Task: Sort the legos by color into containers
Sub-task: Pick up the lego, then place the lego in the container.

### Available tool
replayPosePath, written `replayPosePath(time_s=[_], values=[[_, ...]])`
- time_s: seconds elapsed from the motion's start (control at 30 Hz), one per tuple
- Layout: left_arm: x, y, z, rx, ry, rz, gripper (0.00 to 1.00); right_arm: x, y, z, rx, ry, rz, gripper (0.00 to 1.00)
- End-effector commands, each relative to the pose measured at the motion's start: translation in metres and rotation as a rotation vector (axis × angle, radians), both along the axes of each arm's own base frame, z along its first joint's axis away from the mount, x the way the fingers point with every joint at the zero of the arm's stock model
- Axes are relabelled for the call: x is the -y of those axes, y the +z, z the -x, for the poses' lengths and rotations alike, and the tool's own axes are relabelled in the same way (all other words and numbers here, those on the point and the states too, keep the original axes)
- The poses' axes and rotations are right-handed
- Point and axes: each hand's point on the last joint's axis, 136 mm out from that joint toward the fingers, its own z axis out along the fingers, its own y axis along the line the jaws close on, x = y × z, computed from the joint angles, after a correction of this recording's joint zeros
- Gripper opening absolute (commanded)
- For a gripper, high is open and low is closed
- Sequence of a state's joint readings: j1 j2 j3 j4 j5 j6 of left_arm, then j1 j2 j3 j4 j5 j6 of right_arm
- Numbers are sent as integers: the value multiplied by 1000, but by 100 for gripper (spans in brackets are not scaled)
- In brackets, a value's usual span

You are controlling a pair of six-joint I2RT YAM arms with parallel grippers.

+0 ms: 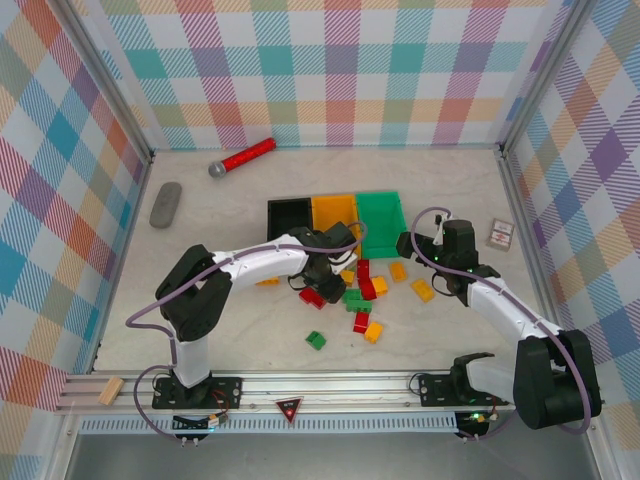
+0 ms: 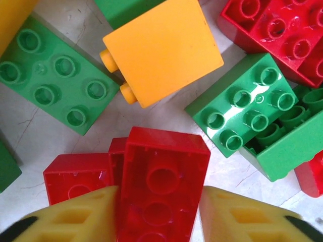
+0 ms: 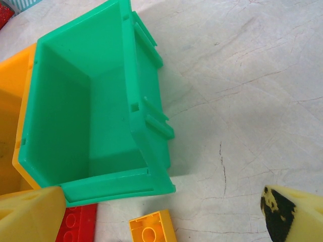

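In the left wrist view, my left gripper (image 2: 159,219) is shut on a red lego (image 2: 161,176), hollow underside up, with another red lego (image 2: 75,174) touching its left side. Green legos (image 2: 50,83) (image 2: 242,111) and an orange lego (image 2: 164,50) lie just ahead. Seen from above, that gripper (image 1: 318,283) is low over the lego pile (image 1: 360,295), in front of the black bin (image 1: 288,215) and orange bin (image 1: 335,212). My right gripper (image 3: 161,222) is open by the green bin's (image 3: 86,111) near right corner, over an orange lego (image 3: 151,231); from above it (image 1: 412,247) sits at the green bin's (image 1: 380,212) right side.
A red-handled microphone (image 1: 243,157) lies at the back and a grey remote (image 1: 166,204) at the left. A small card (image 1: 500,234) rests at the right. Loose legos lie in front: green (image 1: 316,341), red (image 1: 361,322), orange (image 1: 422,290). Checked walls enclose the table.
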State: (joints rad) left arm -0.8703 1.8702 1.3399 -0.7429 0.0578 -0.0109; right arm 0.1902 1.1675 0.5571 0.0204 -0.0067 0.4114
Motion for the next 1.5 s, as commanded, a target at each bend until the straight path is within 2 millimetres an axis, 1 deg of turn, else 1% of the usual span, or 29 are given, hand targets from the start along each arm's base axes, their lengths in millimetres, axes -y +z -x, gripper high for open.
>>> replayPosePath(time_s=[0.0,0.1,0.23,0.43,0.53,0.6,0.67,0.8,0.9,1.0,1.2,1.27,1.4,1.47], values=[[0,6,0,3,-5,-18,35,1,3,4,8,-8,-3,99],[0,13,-2,22,-3,-9,29,1,4,4,12,-9,-2,99],[0,28,-5,58,10,18,29,1,3,4,9,-9,-1,99],[4,66,-13,145,39,105,28,0,2,3,6,-8,-4,99],[2,85,-22,217,73,132,26,0,2,3,5,-8,-6,99],[-4,95,-31,264,113,140,24,0,2,3,3,-6,-9,99],[-13,101,-41,302,165,134,22,-1,2,3,2,-5,-10,99],[-38,109,-66,353,297,127,17,-1,2,3,2,-5,-14,99],[-55,113,-86,374,390,126,16,-2,2,3,1,-1,-17,99],[-62,120,-103,394,453,141,15,-3,2,3,-1,2,-21,99],[-61,129,-132,411,515,179,15,-4,2,4,-2,4,-25,99],[-54,130,-138,388,507,207,15,-4,2,3,-2,3,-25,99],[-29,134,-145,338,467,284,16,-4,2,3,-4,6,-28,99],[-22,134,-150,327,463,297,17,-5,2,4,-4,8,-30,99]])
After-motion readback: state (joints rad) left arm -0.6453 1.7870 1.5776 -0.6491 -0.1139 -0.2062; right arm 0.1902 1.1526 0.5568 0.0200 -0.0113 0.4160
